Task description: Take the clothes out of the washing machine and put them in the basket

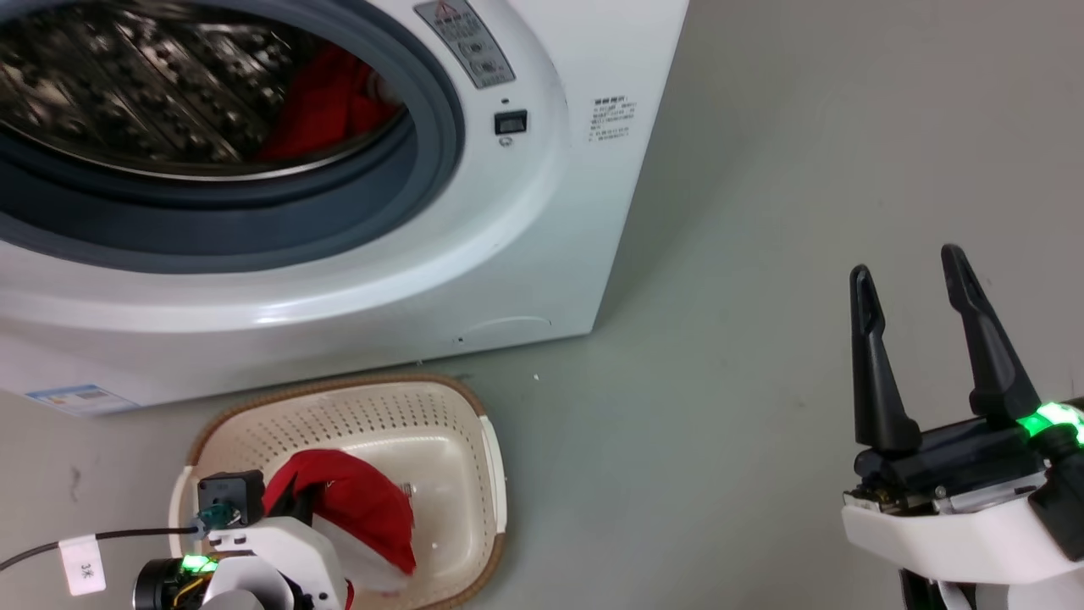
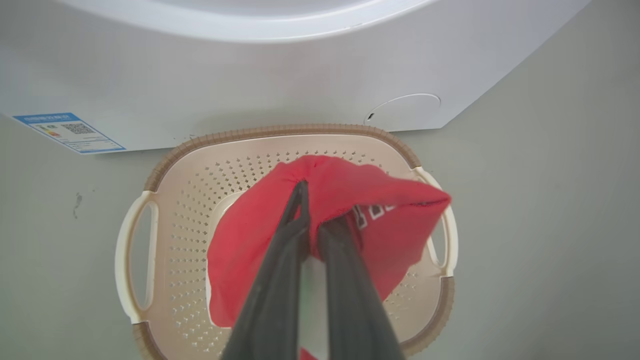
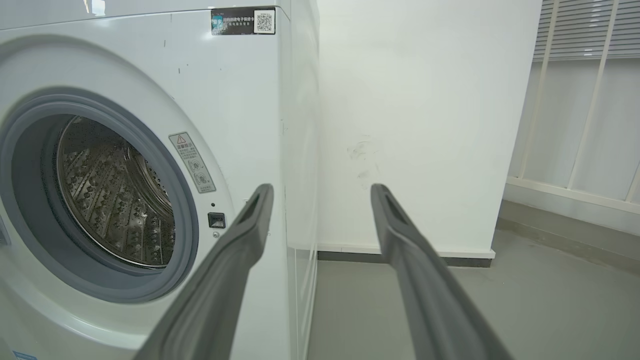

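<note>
Left wrist view: red garment in left gripper, long axis along basket

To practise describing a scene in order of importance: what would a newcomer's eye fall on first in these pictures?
The red garment, pinched in the left gripper over the cream basket. Next, more red cloth inside the open washing machine, and the right gripper, open and empty at the lower right of the head view.
</note>
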Available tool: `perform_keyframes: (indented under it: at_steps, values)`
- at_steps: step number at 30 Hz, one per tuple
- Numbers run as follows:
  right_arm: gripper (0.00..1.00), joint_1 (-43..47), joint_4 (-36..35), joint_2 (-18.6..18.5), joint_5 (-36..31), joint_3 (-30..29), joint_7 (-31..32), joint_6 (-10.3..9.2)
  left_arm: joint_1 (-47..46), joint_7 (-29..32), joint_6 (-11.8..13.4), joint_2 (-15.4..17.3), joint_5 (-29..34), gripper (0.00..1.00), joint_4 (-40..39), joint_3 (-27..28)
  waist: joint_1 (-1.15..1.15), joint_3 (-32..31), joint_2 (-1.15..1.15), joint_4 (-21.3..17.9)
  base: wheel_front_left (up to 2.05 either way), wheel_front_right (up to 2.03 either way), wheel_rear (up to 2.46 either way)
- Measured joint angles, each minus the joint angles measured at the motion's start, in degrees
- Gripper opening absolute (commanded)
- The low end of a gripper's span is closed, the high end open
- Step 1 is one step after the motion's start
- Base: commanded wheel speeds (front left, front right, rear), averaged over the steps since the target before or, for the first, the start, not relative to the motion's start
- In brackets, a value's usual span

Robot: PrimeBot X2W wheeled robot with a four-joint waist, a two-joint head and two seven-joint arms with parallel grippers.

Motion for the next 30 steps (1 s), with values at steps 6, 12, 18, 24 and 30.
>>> perform_keyframes:
  at_steps: [6,12,18,24,30]
  values:
    - [1.00,-2.87,-0.66,-0.01,0.43,0.05,0.00,0.00,-5.05,-0.01,-1.21,-0.71,0.15,0.00,7.97,1.02,0.00,5.98,0.00,-1.34,0.00,0.00,0.00]
    - [1.00,-5.94,-1.19,-0.01,0.94,0.07,0.00,0.00,-11.04,-0.01,-1.27,-1.24,0.68,0.00,15.55,1.30,0.00,12.16,0.00,-2.16,0.00,0.00,0.00]
    - [1.00,-8.57,-1.58,0.00,1.56,0.31,0.00,0.00,-16.31,0.33,-1.27,-1.52,1.49,0.00,22.29,0.35,0.00,18.13,0.00,-2.71,0.00,0.00,0.00]
    - [1.00,-10.14,-1.86,-0.01,2.48,-0.11,0.00,0.00,-20.12,1.31,-1.03,-1.85,2.20,0.00,25.14,-0.98,0.00,23.25,0.00,-2.85,0.00,0.00,0.00]
    - [1.00,-11.03,-1.85,0.00,2.58,0.09,0.00,0.00,-21.36,1.87,-0.29,-1.85,2.61,0.00,26.31,-1.69,0.00,26.39,0.00,-2.79,0.00,0.00,0.00]
